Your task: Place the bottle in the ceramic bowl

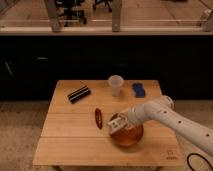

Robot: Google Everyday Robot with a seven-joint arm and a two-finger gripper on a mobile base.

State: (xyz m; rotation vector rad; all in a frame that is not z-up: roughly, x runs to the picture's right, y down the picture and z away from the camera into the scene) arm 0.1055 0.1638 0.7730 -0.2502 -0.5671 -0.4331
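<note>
the gripper (119,125) is hanging over the bowl (127,135), low above its rim, likely so the bottle (121,123) drops inside; i cannot tell whether it is gripping the bottle

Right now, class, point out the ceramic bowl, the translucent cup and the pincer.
ceramic bowl (131,139): camera view, front wall.
translucent cup (115,85): camera view, side wall.
pincer (118,124): camera view, tip over the bowl's left rim.
</note>
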